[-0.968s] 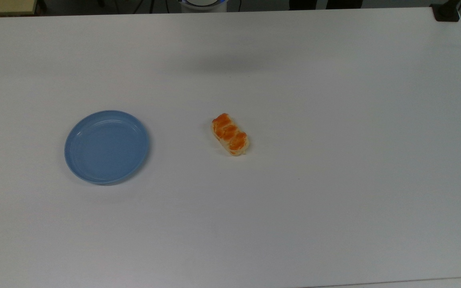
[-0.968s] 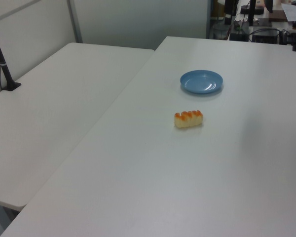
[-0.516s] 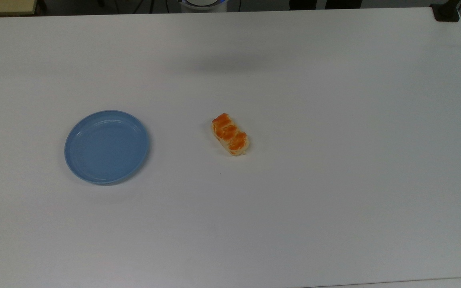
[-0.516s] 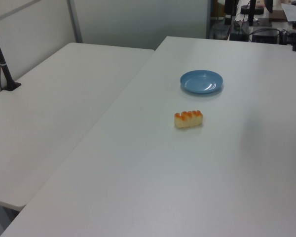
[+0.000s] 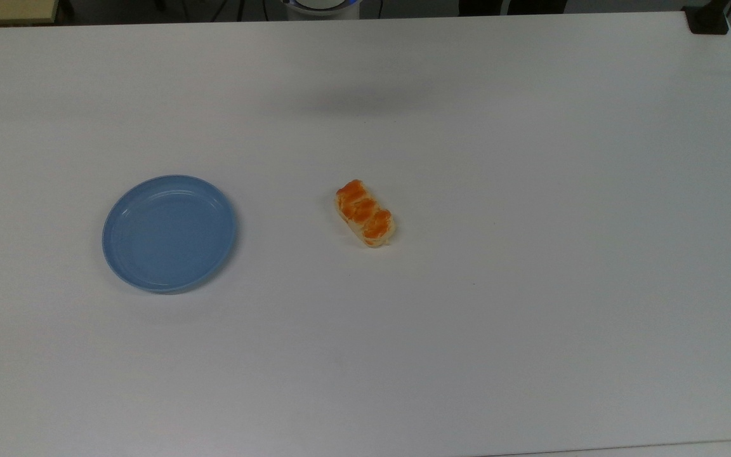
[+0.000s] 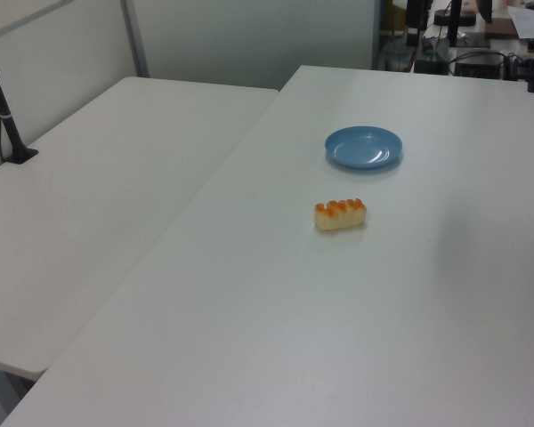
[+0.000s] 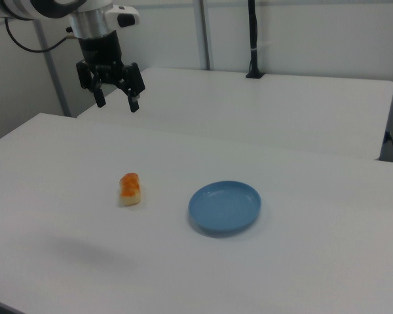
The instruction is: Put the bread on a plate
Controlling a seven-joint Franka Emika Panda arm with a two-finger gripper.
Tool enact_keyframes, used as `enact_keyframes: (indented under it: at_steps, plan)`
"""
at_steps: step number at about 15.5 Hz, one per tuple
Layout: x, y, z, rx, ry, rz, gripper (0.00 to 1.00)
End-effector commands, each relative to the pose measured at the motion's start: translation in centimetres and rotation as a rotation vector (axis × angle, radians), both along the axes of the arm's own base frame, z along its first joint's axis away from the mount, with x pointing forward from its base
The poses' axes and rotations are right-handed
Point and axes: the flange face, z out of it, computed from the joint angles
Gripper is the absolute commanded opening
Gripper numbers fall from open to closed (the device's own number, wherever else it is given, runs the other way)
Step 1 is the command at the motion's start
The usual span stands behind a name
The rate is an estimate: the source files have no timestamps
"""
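A light-blue plate [image 5: 169, 233], a cream bread [image 5: 365, 213] topped with three glossy orange lobes, a plain white desk [image 5: 530, 317].

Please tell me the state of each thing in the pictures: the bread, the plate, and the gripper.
Small oblong pale-cream bread with orange-brown lobes: lying on the white table, glazed side up, apart from the plate, not held.
Round light-blue plastic plate: flat on the table, nothing in it.
Black two-finger gripper: open, holding nothing, raised above the table.
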Motion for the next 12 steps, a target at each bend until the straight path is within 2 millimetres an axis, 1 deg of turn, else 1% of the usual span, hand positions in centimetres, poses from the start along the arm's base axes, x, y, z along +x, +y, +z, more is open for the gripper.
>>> enact_keyframes:
  at_steps: [1, 3, 7, 9, 11, 12]
  plan:
    - [-1.0, 0.2, -0.2, 0.007, 0.018, -0.007, 1.00]
    - [-0.8, 0.4, -1.2, 0.007, 0.034, 0.025, 1.00]
    - [-0.9, 0.2, -2.9, 0.019, 0.072, 0.244, 1.00]
    - [-0.9, 1.3, -3.6, 0.023, 0.086, 0.361, 1.00]
    - [-0.2, 2.2, -4.2, 0.020, 0.076, 0.465, 1.00]
    - [0.3, 2.5, -5.1, 0.020, 0.081, 0.508, 1.00]
